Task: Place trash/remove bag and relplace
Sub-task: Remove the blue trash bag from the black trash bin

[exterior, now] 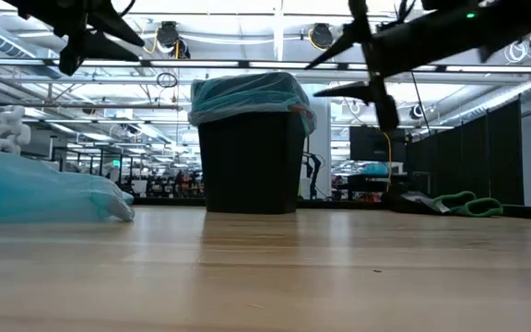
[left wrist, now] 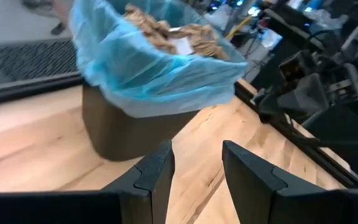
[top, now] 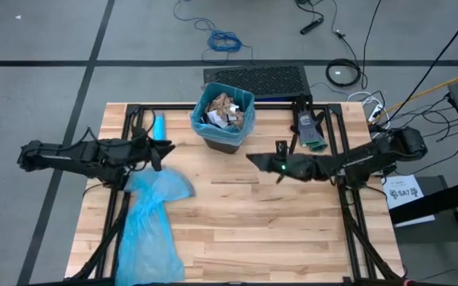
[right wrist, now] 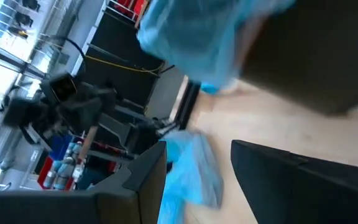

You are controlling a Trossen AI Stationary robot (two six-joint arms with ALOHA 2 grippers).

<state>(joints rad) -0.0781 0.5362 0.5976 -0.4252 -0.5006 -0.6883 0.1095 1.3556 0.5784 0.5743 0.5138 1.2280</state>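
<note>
A dark trash bin [top: 223,119] lined with a light-blue bag [left wrist: 154,68] stands on the table at the far middle. Crumpled brown and white trash [top: 224,110] fills it. My left gripper [top: 168,148] is open and empty, to the left of the bin, above the table. My right gripper [top: 253,158] is open and empty, to the right of the bin and a little nearer. A spare light-blue bag [top: 151,222] lies spread on the table at the left. A small solid blue oblong object [top: 159,127] lies behind my left gripper.
A black mesh tray [top: 257,78] sits beyond the table's far edge behind the bin. A grey and green glove-like item [top: 310,132] lies at the far right. Bare wood shows across the table's near middle and right [top: 277,230].
</note>
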